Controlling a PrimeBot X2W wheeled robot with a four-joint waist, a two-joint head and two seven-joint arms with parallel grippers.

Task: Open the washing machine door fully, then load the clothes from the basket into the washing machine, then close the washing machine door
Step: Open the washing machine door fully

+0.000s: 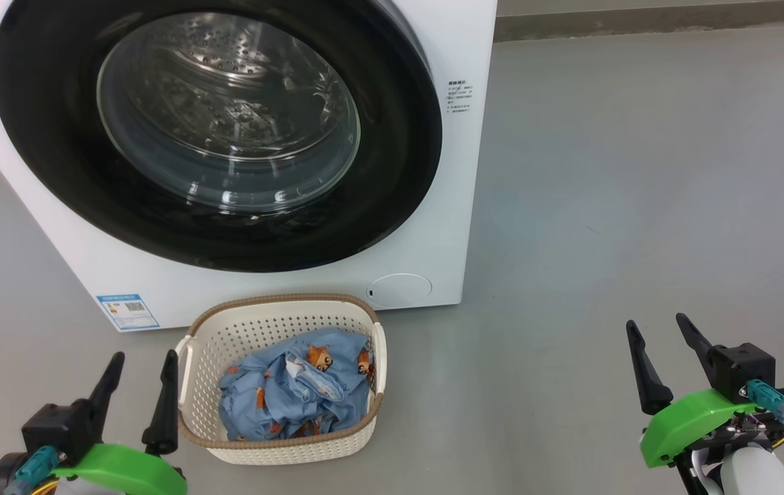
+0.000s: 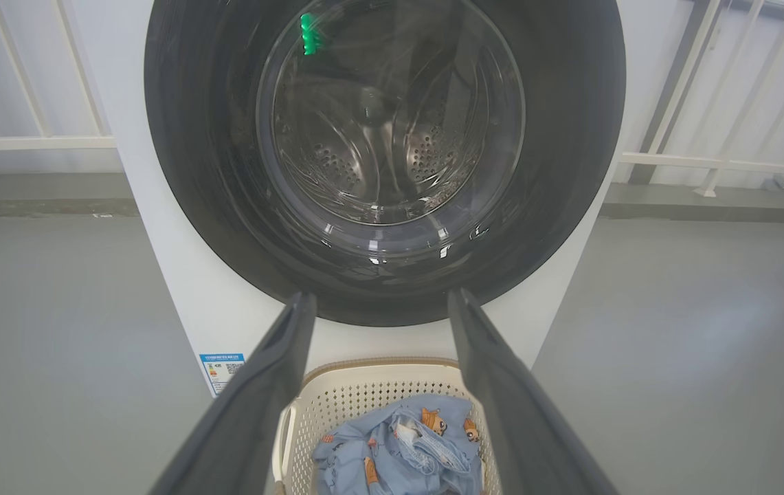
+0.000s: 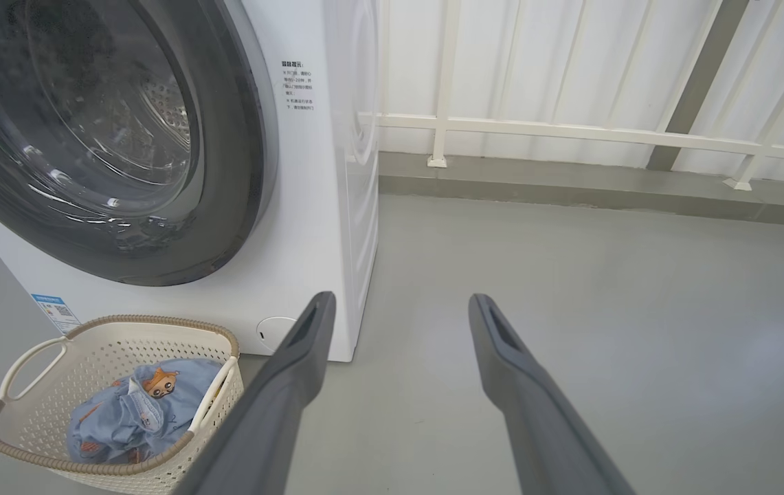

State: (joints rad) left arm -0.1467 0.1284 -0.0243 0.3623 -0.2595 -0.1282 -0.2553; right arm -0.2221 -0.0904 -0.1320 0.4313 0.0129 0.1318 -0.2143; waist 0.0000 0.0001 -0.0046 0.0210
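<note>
The white washing machine [image 1: 433,206] stands ahead with its round black-rimmed door [image 1: 48,158] shut flat against the front; the steel drum shows through the glass. On the floor right before it sits the cream basket [image 1: 282,450], holding the light-blue clothes [image 1: 295,399] with orange animal prints. My left gripper [image 1: 144,361] is open and empty just left of the basket, near its left handle. My right gripper [image 1: 659,326] is open and empty well to the right, over bare floor. The left wrist view shows the door [image 2: 199,172], basket [image 2: 364,392] and clothes [image 2: 398,454]; the right wrist view shows the door [image 3: 240,172], basket [image 3: 89,474] and clothes [image 3: 130,412].
Grey floor [image 1: 639,172] stretches to the right of the machine. A white railing [image 3: 570,130] on a low kerb runs behind it. A blue label sticker [image 1: 127,311] and a round service cap [image 1: 400,290] mark the machine's lower front.
</note>
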